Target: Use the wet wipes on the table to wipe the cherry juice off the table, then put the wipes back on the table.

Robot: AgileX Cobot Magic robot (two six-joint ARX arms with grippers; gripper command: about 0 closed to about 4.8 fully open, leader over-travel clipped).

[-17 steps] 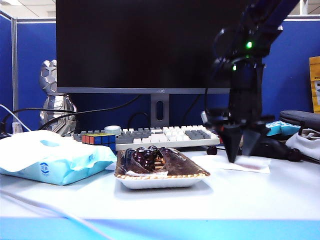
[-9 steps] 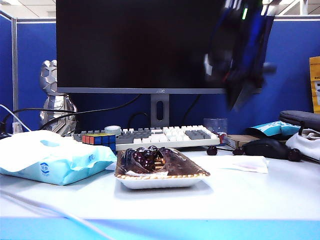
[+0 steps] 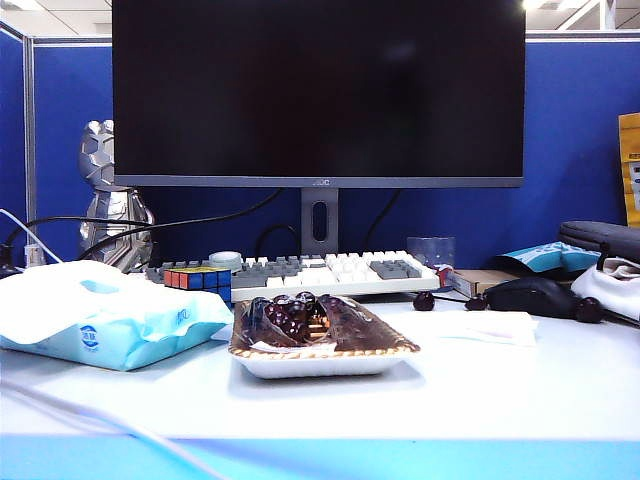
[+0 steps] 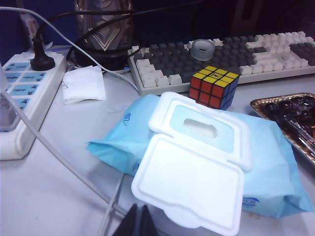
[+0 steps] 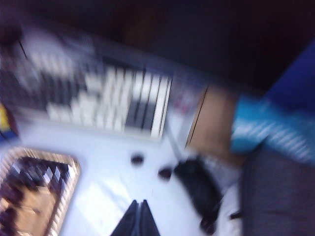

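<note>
Nearest the exterior camera, on the white worktop [image 3: 420, 400] with its light-blue front edge, sits the food tray [image 3: 322, 352] of dark cherries, with the blue wipes packet [image 3: 105, 318] to its left. Beyond the tray on the right lies the wet wipe [image 3: 490, 327], a thin flat white sheet spread on the surface, with loose cherries [image 3: 424, 300] and a black mouse [image 3: 535, 296] just behind it; farther back stand the keyboard [image 3: 330, 272] and the monitor [image 3: 318, 90]. No cherry juice shows around the sheet from this low angle, so I cannot tell whether any stain is left. The right hand [image 5: 138, 220] is out of the exterior view; its own blurred wrist view shows the fingertips pressed together with nothing between them, well above the worktop. The left hand [image 4: 139, 222] also has its tips closed and empty, low beside the packet's open flap [image 4: 189, 189], away from the work. With the wipe lying free on the worktop, the job looks finished or nearly so. To close it well, the right arm should withdraw clear of the monitor and tray without catching the sheet, and both arms should settle clear of the worktop's things.
</note>
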